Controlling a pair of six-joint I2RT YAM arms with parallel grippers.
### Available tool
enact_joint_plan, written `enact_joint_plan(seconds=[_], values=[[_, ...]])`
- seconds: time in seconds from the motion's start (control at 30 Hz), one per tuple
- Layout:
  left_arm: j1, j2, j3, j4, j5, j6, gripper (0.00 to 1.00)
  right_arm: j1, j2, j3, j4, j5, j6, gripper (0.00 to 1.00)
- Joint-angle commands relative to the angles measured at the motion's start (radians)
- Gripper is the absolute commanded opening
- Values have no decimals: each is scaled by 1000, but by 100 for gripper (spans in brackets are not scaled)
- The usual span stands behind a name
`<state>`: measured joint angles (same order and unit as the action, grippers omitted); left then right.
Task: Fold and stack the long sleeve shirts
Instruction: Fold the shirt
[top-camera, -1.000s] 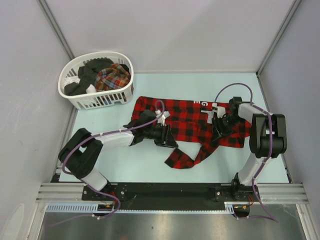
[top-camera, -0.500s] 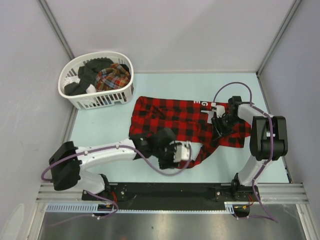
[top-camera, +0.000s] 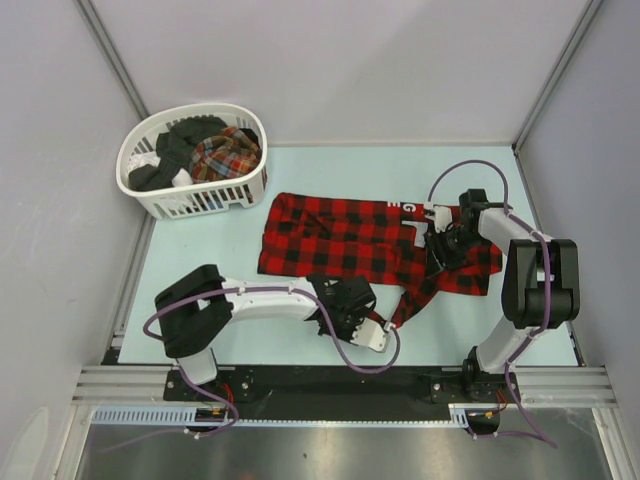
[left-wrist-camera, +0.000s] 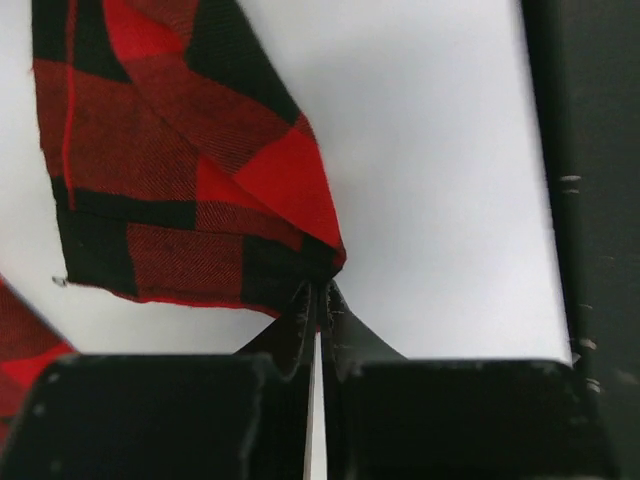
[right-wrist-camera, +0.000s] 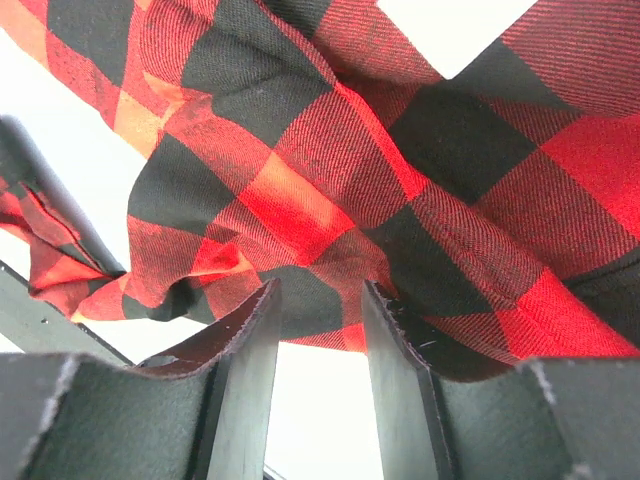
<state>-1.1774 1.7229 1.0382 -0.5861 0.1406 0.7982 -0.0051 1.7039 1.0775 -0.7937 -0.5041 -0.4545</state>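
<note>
A red-and-black checked long sleeve shirt (top-camera: 350, 235) lies spread across the table, one sleeve trailing toward the near edge. My left gripper (top-camera: 386, 328) is at that sleeve's end. In the left wrist view it (left-wrist-camera: 320, 290) is shut on a corner of the sleeve cuff (left-wrist-camera: 190, 190). My right gripper (top-camera: 437, 260) rests over the shirt's right side. In the right wrist view it (right-wrist-camera: 320, 292) has its jaws apart, the rumpled cloth (right-wrist-camera: 330, 180) lying just past the fingertips and pale table showing between them. A finer plaid shirt (top-camera: 228, 155) sits in the basket.
The white slatted basket (top-camera: 160, 195) stands at the back left and also holds dark clothes (top-camera: 180, 145). The black mounting rail (top-camera: 330, 385) runs along the near edge. Grey walls close in the sides and the back.
My left arm swung from the shirt's middle down to the near sleeve end, opened, then shut on the cuff corner. The right gripper has hardly moved.
</note>
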Motion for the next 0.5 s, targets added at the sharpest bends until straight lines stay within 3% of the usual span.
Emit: enact_joint_plan(seconds=[0.0, 0.03, 0.1, 0.13, 0.2, 0.23, 0.27, 0.33, 0.37, 0.47], values=[[-5, -23, 182, -269, 323, -46, 0, -16, 22, 25, 17, -8, -18, 43], [-1, -29, 225, -314, 499, -91, 0, -18, 29, 28, 22, -8, -16, 43], [18, -36, 331, -391, 716, -155, 0, -24, 48, 39, 25, -11, -13, 43], [60, -36, 357, -386, 911, -259, 0, -24, 51, 42, 27, -13, -12, 43], [125, -42, 327, -217, 1045, -441, 0, -26, 57, 47, 31, -5, -9, 43], [210, -61, 282, -87, 1098, -729, 0, -26, 57, 48, 37, -4, -7, 43], [255, -81, 144, 241, 1117, -902, 0, -27, 57, 48, 37, 2, -7, 43], [406, -129, -5, 559, 1073, -1304, 0, -27, 56, 47, 45, 10, -7, 43], [454, -128, -114, 738, 1020, -1382, 0, -27, 57, 48, 48, 16, -7, 43], [605, -83, -237, 805, 955, -1524, 0, -27, 63, 48, 53, 27, -7, 43]])
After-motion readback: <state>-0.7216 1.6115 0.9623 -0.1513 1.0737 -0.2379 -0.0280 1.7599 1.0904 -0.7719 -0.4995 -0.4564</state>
